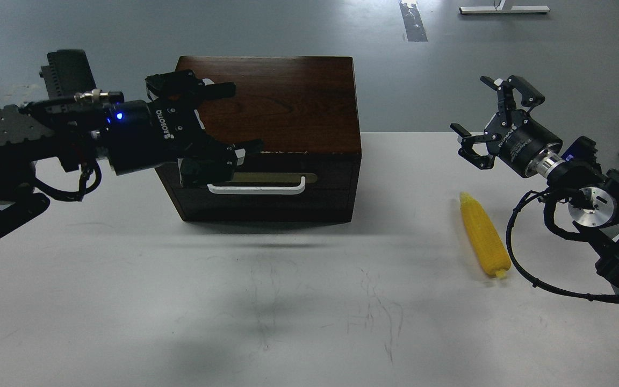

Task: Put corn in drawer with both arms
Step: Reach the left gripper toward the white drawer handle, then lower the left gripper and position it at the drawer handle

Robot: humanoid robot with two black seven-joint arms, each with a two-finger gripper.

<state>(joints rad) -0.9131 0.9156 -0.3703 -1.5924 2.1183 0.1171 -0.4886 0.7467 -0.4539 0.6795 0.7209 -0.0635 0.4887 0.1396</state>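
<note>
White table (pixel 288 301), grey floor behind. Dark wooden box (pixel 282 123) at centre back; drawer (pixel 266 185) closed, white handle (pixel 258 188) showing. Left gripper (pixel 231 121) spread wide at the box's front left corner, holding nothing. Corn (pixel 484 236) lies on the table, well right of the box. Right gripper (pixel 479 115) hangs above it, fingers apart, empty.

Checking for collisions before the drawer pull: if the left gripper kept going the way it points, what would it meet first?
Probably the wooden box: the left gripper, fingers spread, points right across its front upper edge, above the drawer's white handle. Depth is unclear.
</note>
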